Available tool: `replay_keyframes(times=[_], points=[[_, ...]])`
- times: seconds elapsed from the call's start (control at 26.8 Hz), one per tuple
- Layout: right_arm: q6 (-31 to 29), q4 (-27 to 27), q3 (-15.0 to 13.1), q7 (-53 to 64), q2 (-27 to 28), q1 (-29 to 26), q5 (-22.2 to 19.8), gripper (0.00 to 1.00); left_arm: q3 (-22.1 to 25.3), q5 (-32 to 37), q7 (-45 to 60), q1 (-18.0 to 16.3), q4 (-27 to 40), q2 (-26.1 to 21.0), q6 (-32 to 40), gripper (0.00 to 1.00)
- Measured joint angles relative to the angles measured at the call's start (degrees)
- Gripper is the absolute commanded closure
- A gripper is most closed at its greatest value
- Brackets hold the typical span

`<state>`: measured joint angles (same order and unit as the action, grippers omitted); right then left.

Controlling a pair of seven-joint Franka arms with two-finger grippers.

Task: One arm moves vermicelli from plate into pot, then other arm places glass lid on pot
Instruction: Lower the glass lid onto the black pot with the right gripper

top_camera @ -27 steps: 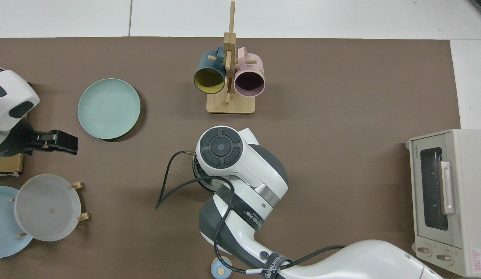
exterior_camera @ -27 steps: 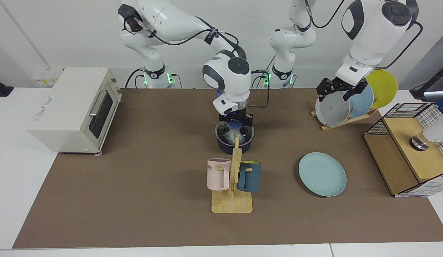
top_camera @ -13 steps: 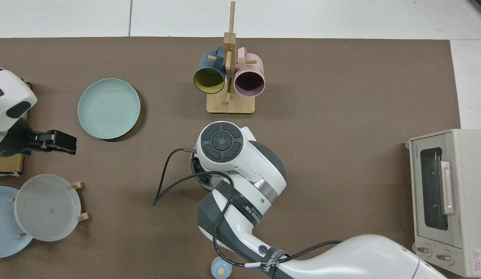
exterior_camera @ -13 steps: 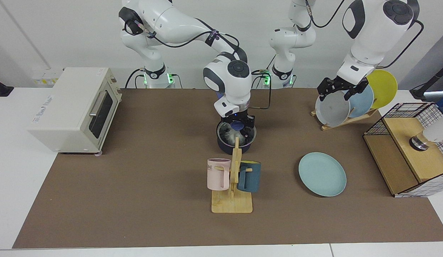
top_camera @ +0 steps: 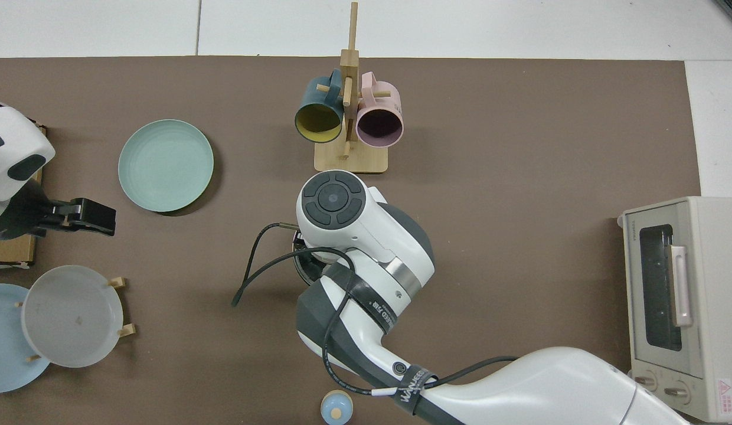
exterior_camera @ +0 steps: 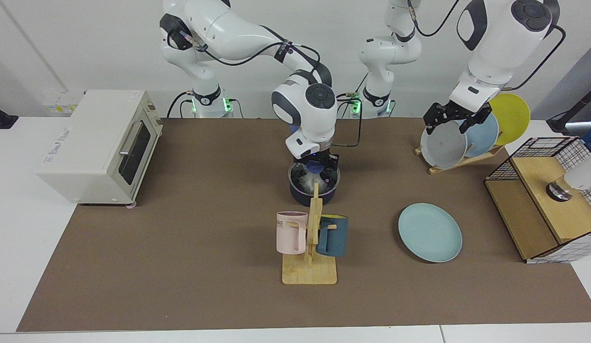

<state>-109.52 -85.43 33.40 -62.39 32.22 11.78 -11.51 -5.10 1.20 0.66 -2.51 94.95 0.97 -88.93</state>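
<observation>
The pale teal plate (top_camera: pixel 165 165) lies bare on the brown worktop (top_camera: pixel 519 147), well apart from the mug rack (top_camera: pixel 350 118); an arm's wrist (top_camera: pixel 354 230) covers the pot.

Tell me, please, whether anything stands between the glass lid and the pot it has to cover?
Nothing visible does. The glass lid already lies on the pot, vermicelli beneath it, with the right gripper directly over its blue knob. The left gripper waits by the plate rack.

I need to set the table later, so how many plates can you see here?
4. The pale teal plate lies flat on the mat. The grey plate, sky-blue plate and yellow plate stand in the wooden rack. Others may be hidden behind.
</observation>
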Motion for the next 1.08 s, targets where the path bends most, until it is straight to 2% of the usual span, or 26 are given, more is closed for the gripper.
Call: replay_keyframes(times=[1.08], points=[[1.08,2.43,0.03,0.34,1.86,0.37,0.07,1.00,0.13,0.00,0.00,-0.12,0.00,0.06,0.00,0.00]])
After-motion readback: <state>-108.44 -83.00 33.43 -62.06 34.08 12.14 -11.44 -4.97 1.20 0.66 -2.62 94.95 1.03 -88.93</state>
